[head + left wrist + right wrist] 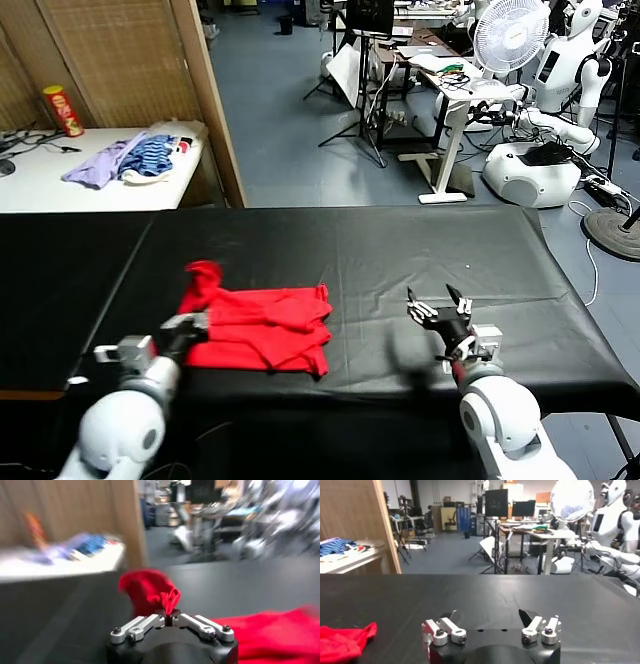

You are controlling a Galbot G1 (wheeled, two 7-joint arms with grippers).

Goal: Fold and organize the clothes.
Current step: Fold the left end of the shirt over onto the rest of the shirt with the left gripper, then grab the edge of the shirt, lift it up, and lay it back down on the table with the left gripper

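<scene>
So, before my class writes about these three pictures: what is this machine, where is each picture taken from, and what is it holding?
It is a two-armed robot at a black table. One picture looks down from its head; the other two come from cameras on its wrists. A red T-shirt lies partly folded on the table. The left pincer is shut on a bunched bit of the shirt's cloth, as the left wrist picture shows. The right pincer is open and empty, over bare table beside the shirt. Other clothes lie on a white table behind.
</scene>
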